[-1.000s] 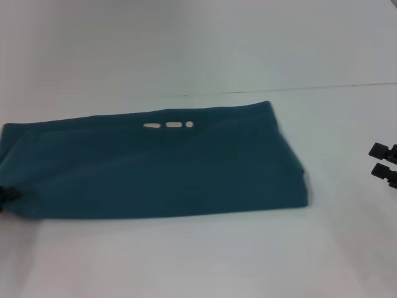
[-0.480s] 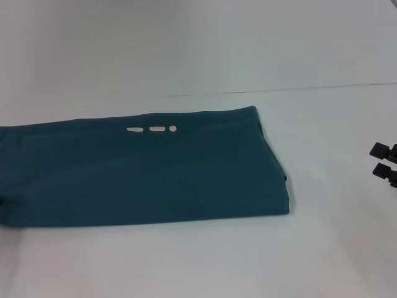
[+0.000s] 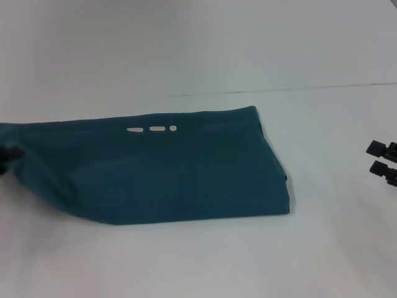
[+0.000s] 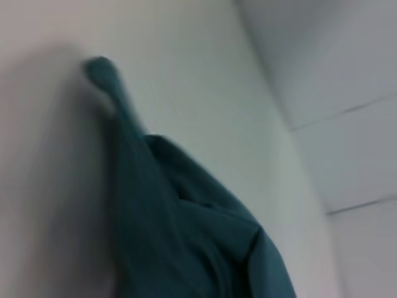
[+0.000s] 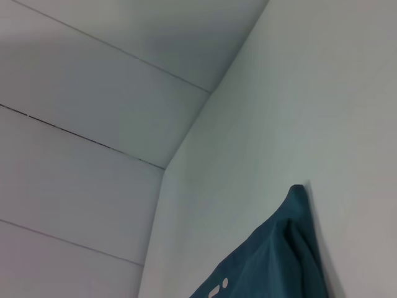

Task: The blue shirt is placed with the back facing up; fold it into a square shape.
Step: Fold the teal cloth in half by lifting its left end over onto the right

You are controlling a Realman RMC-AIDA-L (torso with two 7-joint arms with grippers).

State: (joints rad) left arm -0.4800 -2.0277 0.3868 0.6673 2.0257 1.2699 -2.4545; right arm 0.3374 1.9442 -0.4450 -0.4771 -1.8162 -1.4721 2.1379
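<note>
While folded into a long band, the blue shirt (image 3: 180,171) lies flat on the white bench (image 3: 198,261), three small white marks (image 3: 152,130) near its far edge. Its right end is a neat folded edge; its left end is bunched and lifted off the bench. The left hand (image 3: 7,158) sits at that bunched end, at the shirt's left extreme, closed on the cloth. The left wrist view shows the shirt's fabric (image 4: 186,236) gathered into a twisted point, hanging in folds. The right hand (image 3: 383,162) is held above the bench well apart from the shirt's right edge, fingers apart, holding nothing. The right wrist view catches one shirt corner (image 5: 279,254).
</note>
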